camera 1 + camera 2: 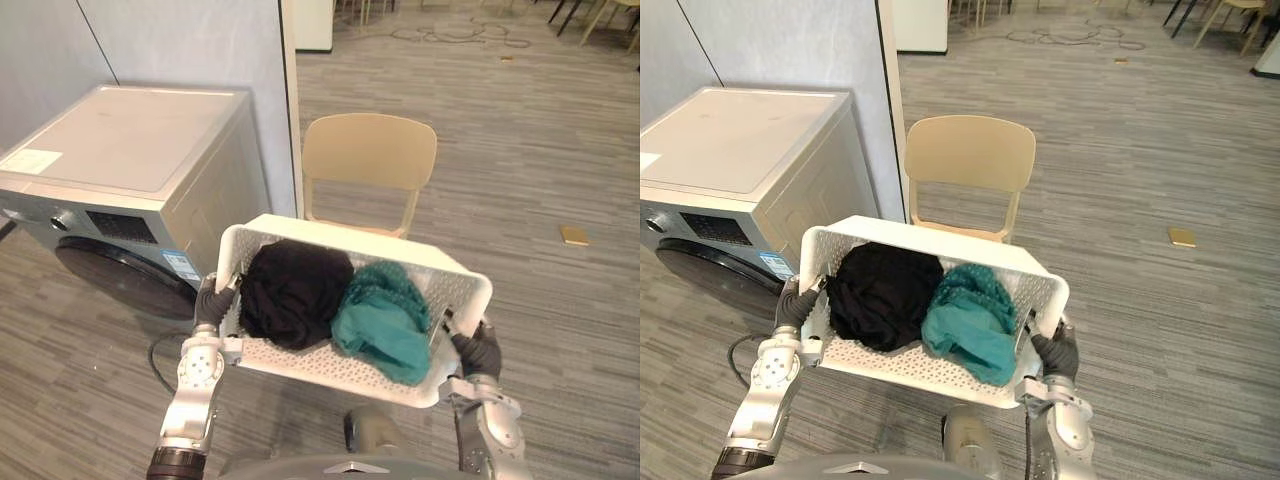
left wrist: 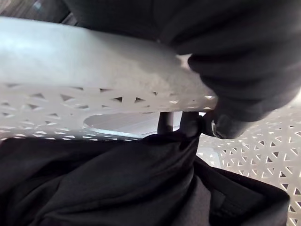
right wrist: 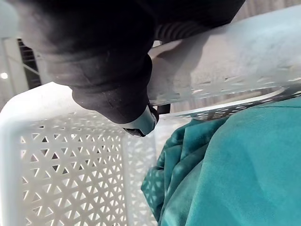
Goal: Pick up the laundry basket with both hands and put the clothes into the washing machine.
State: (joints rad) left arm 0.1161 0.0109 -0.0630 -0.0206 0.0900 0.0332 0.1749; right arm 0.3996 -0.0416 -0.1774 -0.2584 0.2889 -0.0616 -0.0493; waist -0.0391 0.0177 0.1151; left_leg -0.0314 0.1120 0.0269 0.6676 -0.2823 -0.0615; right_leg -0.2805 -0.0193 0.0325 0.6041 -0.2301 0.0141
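The left hand [image 1: 211,303] and right hand [image 1: 480,352] each clench an end of the white laundry basket [image 1: 350,232]. It hangs lifted just beside the washing machine [image 1: 120,140], with a black garment [image 1: 295,290] and a teal garment [image 1: 385,320] inside. This looks like the carrying step; next the robot must set the basket down on the beige chair. The machine's door [image 1: 110,272] looks shut.

A beige chair [image 1: 368,150] stands on the grey plank floor [image 1: 540,140], just beside the edge of a grey wall panel [image 1: 180,40]. To the right, well apart from the chair, a small flat yellow thing [image 1: 574,235] lies on the floor. Far behind, a thin cable [image 1: 460,33] lies in loops, and a white cabinet [image 1: 313,22] stands past the panel.
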